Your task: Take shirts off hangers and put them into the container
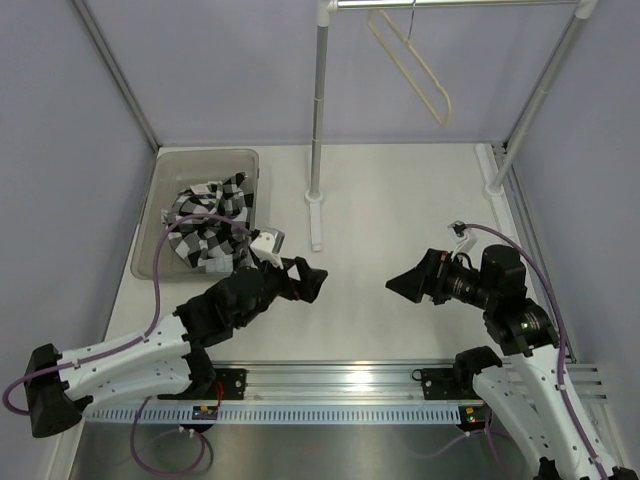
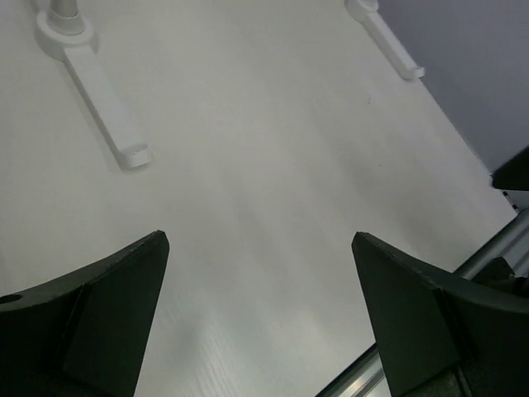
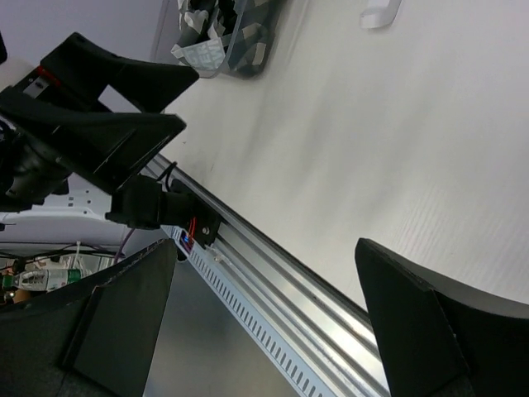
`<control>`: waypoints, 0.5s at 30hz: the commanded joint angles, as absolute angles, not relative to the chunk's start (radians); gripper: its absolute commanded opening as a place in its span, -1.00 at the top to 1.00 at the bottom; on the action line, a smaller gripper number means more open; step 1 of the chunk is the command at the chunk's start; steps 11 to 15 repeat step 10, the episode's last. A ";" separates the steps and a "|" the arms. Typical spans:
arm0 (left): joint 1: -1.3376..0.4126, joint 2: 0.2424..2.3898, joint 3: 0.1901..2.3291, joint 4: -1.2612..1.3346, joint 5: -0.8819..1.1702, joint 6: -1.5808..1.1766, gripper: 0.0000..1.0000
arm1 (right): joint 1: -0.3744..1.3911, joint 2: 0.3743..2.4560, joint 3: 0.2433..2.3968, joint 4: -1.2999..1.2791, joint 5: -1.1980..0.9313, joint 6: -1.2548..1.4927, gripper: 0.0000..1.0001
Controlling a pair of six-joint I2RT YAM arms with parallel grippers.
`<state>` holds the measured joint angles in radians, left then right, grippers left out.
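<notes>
The one checked shirt (image 1: 208,232) lies crumpled inside the one grey container (image 1: 205,154) at the worktop's (image 1: 400,200) far left. The one cream hanger (image 1: 415,70) hangs on the rail (image 1: 450,4) above. My two claws, left claw (image 1: 314,283) and right claw (image 1: 397,283), hover over the worktop with jaws spread wide, gripping nothing.

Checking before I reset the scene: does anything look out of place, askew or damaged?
Nothing is spilled or damaged. The shirt lies crumpled, not folded, in the bin, and the bare hanger hangs skewed on the rail.
</notes>
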<state>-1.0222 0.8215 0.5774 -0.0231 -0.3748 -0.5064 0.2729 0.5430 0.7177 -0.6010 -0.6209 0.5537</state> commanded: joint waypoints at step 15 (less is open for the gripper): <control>-1.091 0.776 0.499 0.180 -0.472 -0.537 -0.97 | 0.278 0.597 0.586 -0.341 -0.609 0.600 -0.99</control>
